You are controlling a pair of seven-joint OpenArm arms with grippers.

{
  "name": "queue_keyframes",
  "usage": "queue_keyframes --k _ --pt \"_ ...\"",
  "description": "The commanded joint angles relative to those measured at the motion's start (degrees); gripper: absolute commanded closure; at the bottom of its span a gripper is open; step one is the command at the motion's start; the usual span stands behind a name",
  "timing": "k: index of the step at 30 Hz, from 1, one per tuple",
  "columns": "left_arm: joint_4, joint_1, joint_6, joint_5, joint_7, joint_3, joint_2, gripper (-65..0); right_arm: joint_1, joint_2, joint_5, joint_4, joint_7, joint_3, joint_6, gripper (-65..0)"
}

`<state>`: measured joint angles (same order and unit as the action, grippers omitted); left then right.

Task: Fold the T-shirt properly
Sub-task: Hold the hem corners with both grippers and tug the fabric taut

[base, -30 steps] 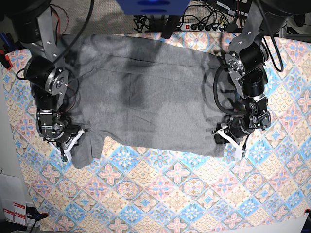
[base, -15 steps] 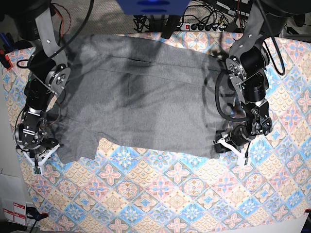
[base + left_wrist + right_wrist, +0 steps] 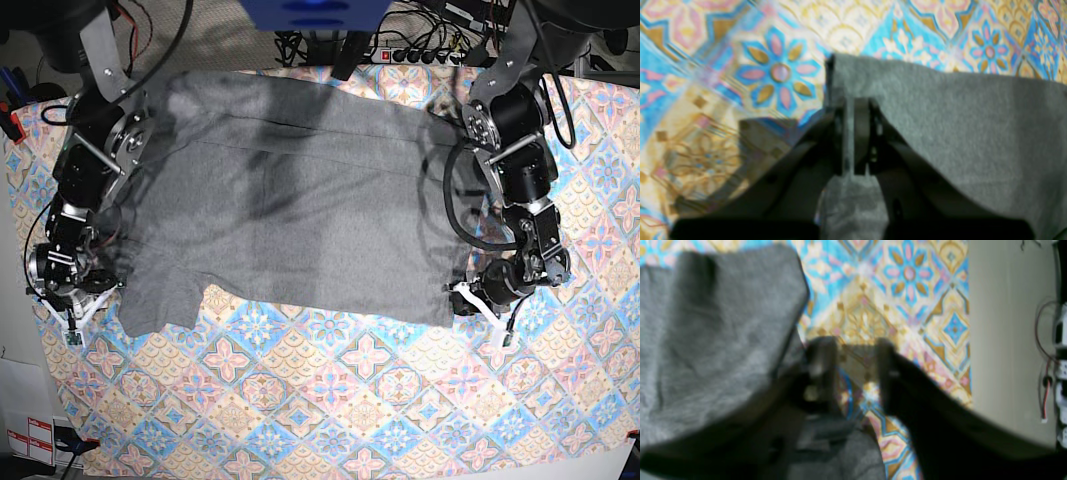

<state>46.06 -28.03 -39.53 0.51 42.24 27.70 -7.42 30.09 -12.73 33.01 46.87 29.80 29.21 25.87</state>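
Both my arms have dragged the T-shirt (image 3: pixel 300 200) outward, flattening it. Left gripper (image 3: pixel 853 110) pinches its corner; right gripper (image 3: pixel 850 356) has spread, empty. Next, regrasp for folding.

I see bare tablecloth (image 3: pixel 330 400) in front of the T-shirt (image 3: pixel 300 210), open for passing. Beside the tablecloth, a power strip (image 3: pixel 420 55) and cables crowd the table's edge.
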Motion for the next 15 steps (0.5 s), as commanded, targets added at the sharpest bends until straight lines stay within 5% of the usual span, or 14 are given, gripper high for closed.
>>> queue_keyframes --k 1,6,15 --pt "1.01 -1.73 -0.47 0.94 -1.14 -0.06 -0.71 -3.1 1.08 -0.94 0.00 -0.32 0.75 -1.39 -0.15 -29.8" --pt "1.01 -1.73 -0.47 0.94 -1.14 -0.06 -0.71 -3.1 1.08 -0.94 -0.09 -3.75 -4.00 -5.26 -0.15 -41.8" --pt "0.93 -0.67 -0.47 0.94 -1.23 -0.06 -0.71 -3.1 12.60 -1.38 -0.18 -27.58 -16.66 -0.95 -0.15 -42.7"
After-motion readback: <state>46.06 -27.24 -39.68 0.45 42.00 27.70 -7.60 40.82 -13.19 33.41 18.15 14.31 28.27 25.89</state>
